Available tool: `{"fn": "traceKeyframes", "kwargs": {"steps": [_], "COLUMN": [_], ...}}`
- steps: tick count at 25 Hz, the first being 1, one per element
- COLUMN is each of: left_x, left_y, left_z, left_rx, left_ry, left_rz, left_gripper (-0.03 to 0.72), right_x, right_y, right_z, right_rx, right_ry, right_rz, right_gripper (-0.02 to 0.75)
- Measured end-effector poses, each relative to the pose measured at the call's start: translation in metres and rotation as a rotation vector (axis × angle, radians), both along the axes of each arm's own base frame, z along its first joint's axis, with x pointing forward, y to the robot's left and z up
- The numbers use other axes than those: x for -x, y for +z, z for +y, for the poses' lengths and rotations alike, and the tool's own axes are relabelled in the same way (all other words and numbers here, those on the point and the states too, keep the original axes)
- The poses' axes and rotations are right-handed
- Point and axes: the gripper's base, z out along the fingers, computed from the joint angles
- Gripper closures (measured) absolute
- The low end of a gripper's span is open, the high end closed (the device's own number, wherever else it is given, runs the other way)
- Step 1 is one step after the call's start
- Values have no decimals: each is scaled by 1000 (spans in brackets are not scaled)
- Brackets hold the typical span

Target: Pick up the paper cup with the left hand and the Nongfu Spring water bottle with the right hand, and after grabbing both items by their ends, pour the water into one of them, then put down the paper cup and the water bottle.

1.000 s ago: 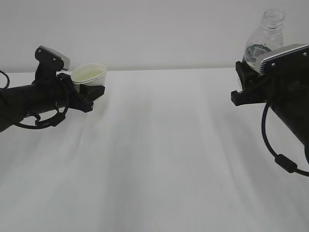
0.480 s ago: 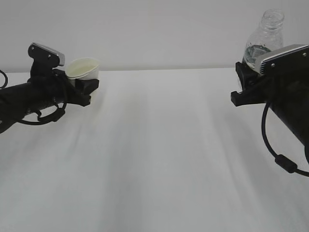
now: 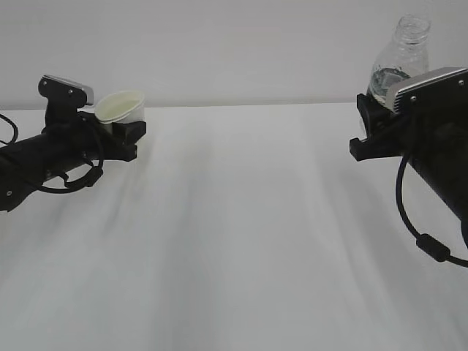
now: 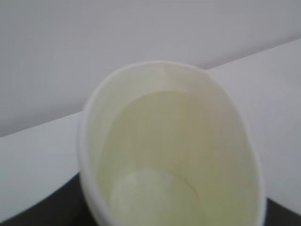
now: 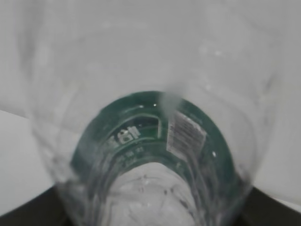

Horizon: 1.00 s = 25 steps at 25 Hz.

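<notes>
At the left of the exterior view my left gripper (image 3: 126,130) is shut on the base of the cream paper cup (image 3: 121,107). The cup tilts with its mouth toward the upper left. Its pale inside (image 4: 169,155) fills the left wrist view; I cannot tell whether it holds water. At the right, my right gripper (image 3: 374,121) is shut on the lower part of the Nongfu Spring water bottle (image 3: 401,58), which stands nearly upright and capless. The clear body and green label (image 5: 150,136) fill the right wrist view. Both are held above the table.
The white cloth-covered table (image 3: 241,234) stretches between the two arms, with a plain pale wall behind it. A black cable (image 3: 420,238) loops down from the right arm.
The left arm has drawn back to the left with the cup, and the cup now leans more to the left. The right arm and bottle have not moved.
</notes>
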Motion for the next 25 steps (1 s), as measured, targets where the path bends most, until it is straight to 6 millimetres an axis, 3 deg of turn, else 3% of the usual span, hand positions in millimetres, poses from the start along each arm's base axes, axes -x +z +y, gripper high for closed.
{"fn": "traceKeyframes", "kwargs": {"steps": [20,25], "left_x": [-9,-10], "left_y": [4,-5], "left_z": [24,27], "left_rx": [33,30], "left_ry": [289,326], "left_rz": [-42,-38], "left_gripper": [303,303], "right_x": [0,0], "right_y": [0,0], "right_z": [0,0], "right_rx": [0,0], "right_ry": [0,0], "right_rz": [2,2], "right_gripper": [330,330]}}
